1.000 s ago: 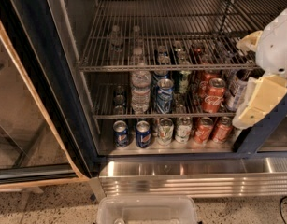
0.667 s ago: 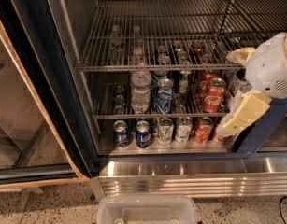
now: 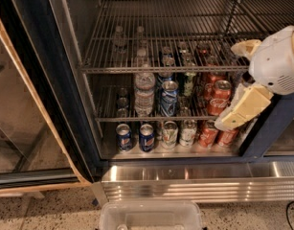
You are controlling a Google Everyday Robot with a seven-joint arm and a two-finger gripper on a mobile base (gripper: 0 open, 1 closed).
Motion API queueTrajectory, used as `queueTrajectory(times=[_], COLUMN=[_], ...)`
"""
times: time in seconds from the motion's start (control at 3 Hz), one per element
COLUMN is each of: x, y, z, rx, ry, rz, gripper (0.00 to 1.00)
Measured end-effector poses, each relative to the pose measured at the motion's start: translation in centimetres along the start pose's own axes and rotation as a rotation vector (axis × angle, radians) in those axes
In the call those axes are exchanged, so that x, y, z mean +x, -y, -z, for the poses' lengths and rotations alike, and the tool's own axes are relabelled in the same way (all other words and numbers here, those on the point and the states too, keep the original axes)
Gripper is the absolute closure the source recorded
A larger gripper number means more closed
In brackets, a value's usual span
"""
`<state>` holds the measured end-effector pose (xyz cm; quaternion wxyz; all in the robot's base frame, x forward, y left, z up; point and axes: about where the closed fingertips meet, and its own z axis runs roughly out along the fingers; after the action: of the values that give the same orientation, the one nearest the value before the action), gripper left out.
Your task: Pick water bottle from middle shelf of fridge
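Pincer (image 3: 227,123) at the right edge of the fridge (image 3: 137,119); it covers the fridge's front right corner and part of the red cans (image 3: 218,97). Arm (image 3: 280,61) is cut by the right picture edge. Water bottle (image 3: 144,92): label blurred, cap partly masked by the upper rack (image 3: 113,70). Items (image 3: 121,96) at the fridge's rear left corner are too dim to identify. Bin (image 3: 151,213) is cut by the bottom edge.

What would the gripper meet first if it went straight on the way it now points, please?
Probably the red soda cans on the middle shelf; the gripper, at right, points down-left at them; depth is unclear.
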<state>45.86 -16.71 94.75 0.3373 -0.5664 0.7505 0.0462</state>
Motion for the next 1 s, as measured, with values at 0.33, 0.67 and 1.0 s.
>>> queueTrajectory(times=[0.33,0.67,1.0], x=[-0.9,-1.5,-4.2], y=[0.3,0.1,1.9], z=[-1.5,-4.5,-7.3], rx=[0.024,0.057,0.134], ry=[0.084,0.223,0.418], rz=[0.007,-0.002,-0.036], gripper=[0.00,0.00,0.00])
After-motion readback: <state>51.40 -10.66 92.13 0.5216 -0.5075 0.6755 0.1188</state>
